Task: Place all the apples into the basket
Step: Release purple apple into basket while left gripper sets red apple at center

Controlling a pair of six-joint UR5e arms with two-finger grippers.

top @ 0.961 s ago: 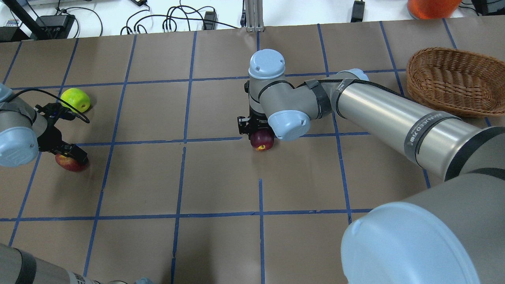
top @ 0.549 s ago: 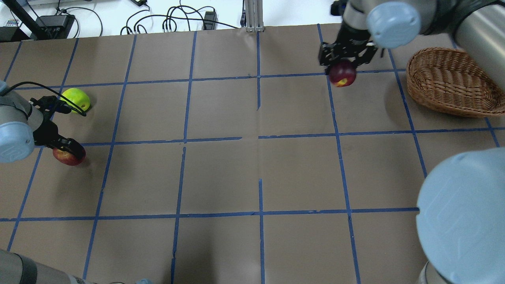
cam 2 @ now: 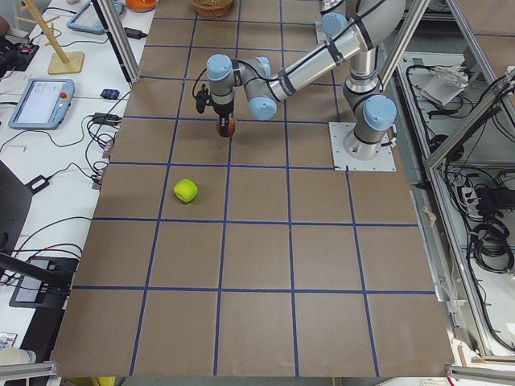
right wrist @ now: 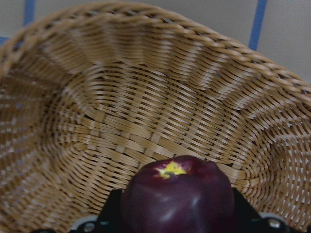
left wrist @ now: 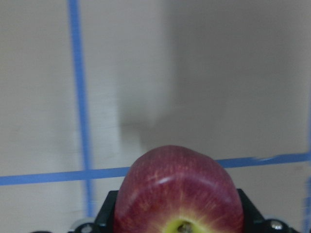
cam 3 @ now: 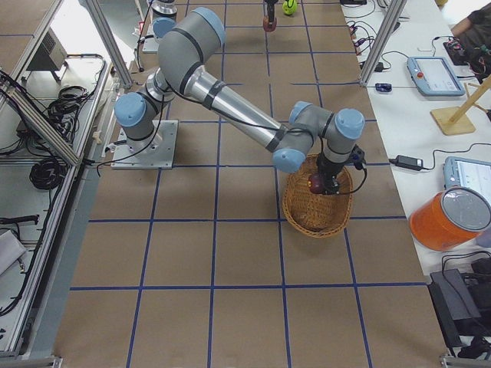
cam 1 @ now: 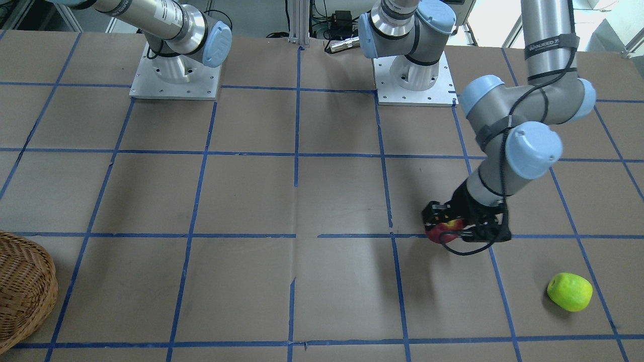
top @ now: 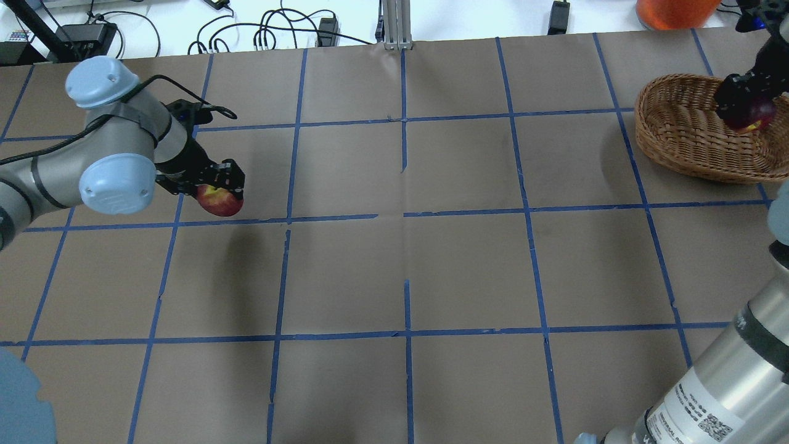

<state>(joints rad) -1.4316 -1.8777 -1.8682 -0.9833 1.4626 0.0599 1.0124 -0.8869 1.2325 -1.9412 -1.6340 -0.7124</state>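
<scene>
My right gripper (top: 747, 105) is shut on the dark maroon apple (top: 751, 115) and holds it over the inside of the wicker basket (top: 681, 139) at the far right. The right wrist view shows this apple (right wrist: 177, 199) just above the basket's weave (right wrist: 121, 121). My left gripper (top: 212, 184) is shut on the red apple (top: 219, 201) and holds it above the table left of centre; it also shows in the left wrist view (left wrist: 180, 194). The yellow-green apple (cam 1: 569, 291) lies on the table beyond my left arm, which hides it in the overhead view.
An orange container (top: 675, 11) stands past the basket at the far right corner. Cables and chargers (top: 265, 34) line the far edge. The two arm bases (cam 1: 175, 75) sit on the robot's side. Blue tape lines grid the brown table.
My right arm carried the maroon apple from the table's middle to over the basket. My left arm lifted the red apple and moved it right, away from the green apple.
</scene>
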